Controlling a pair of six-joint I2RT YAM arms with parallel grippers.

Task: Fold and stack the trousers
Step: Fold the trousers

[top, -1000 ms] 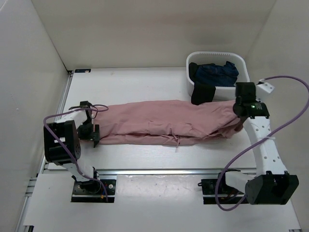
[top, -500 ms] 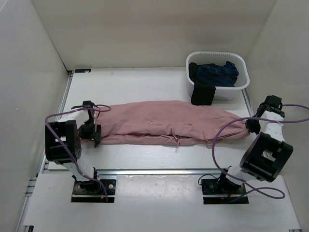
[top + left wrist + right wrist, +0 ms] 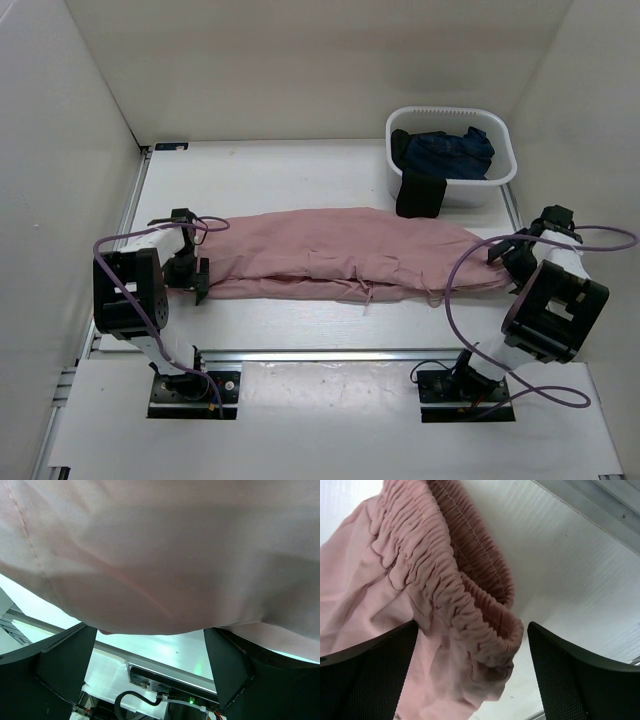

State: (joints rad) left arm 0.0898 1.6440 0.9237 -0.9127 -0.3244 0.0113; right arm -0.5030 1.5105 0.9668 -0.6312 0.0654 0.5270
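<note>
From above, the trousers [image 3: 350, 255] lie stretched long on the table [image 3: 300, 180], from the left claw [image 3: 192, 272] at the leg ends to the right claw [image 3: 512, 262] at the waist. Beyond the right claw stands a white basket [image 3: 500, 140] holding a dark blue garment [image 3: 450, 150].

Left wrist view: the claw is spread wide, and pink cloth covers the gap, not pinched.

Right wrist view: the claw is spread wide, and the gathered waistband [image 3: 485, 625] lies loose between its fingers [image 3: 570, 675].

From high behind the arm bases we look down on the whole table [image 3: 300, 170]. On the left wrist view we're tight above the trousers [image 3: 160, 555] at the table's left edge, facing its near edge. On the right wrist view we're close on the waistband [image 3: 470, 595] by the right edge. All three views share the trousers.
</note>
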